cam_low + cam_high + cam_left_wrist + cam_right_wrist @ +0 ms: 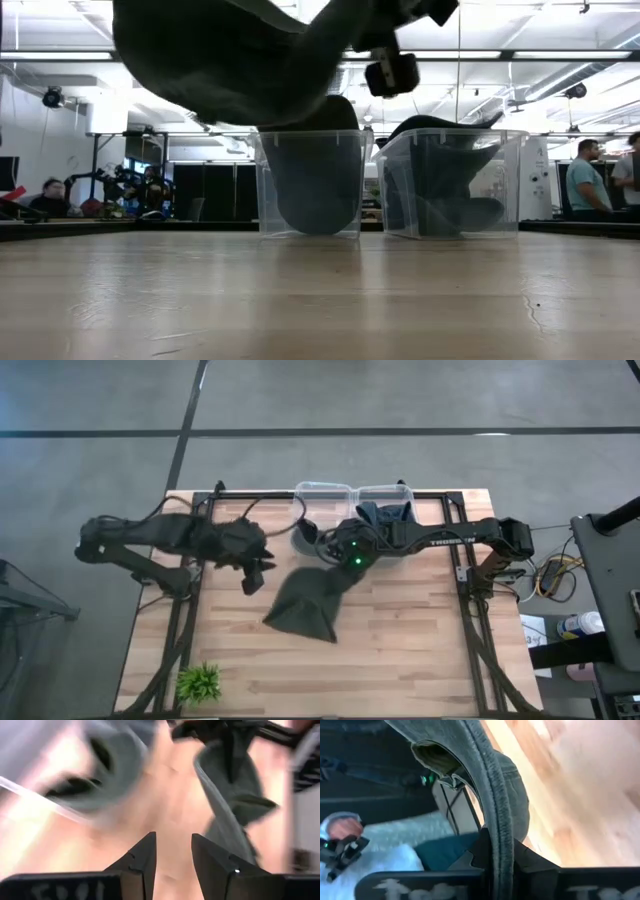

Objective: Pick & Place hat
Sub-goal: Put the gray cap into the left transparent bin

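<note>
Hat [501, 820] brim pinched in right gripper [502, 865], hangs limp, soft, light. Left gripper [172, 855] part-open, empty, I'd regrip at brim.

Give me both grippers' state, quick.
Left gripper: open, holding nothing, beside the hat.
Right gripper: shut on the dark hat, lifted over the table.

dark hat [230, 60] aloft, two clear bins [310, 185] — filled

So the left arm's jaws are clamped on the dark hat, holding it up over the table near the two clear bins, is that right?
Not quite: the right gripper holds the dark hat, as the high view shows. The left gripper stands apart, jaws open and empty. The hat does hang above the table near the clear bins.
</note>
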You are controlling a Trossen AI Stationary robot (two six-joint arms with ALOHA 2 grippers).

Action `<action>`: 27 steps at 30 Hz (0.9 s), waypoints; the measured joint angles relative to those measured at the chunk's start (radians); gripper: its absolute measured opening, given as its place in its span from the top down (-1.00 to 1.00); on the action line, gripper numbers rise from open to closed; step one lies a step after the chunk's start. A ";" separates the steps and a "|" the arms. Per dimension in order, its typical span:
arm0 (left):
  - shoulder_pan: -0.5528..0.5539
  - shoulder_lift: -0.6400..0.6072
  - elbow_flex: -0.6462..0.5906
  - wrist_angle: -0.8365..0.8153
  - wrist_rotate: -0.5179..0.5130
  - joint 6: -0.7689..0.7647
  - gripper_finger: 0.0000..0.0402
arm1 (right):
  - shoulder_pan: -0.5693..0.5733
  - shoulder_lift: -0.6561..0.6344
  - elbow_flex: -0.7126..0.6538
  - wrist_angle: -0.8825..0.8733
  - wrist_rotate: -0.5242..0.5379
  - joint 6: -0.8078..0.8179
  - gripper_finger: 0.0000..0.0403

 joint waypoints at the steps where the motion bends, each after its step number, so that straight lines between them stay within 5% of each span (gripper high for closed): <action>1: 0.033 0.011 -0.002 0.002 0.091 -0.024 0.42 | 0.000 0.000 0.000 -0.022 -0.019 -0.006 0.94; 4: 0.115 0.056 -0.003 0.049 0.303 -0.045 0.42 | 0.000 0.000 0.000 -0.077 -0.064 -0.023 0.94; 15: 0.176 0.271 0.000 0.214 0.706 -0.009 0.42 | 0.042 0.003 -0.003 -0.162 -0.100 -0.032 0.94; 27: 0.176 0.376 -0.001 0.427 0.864 -0.082 0.42 | 0.095 0.000 -0.006 -0.195 -0.108 -0.052 0.94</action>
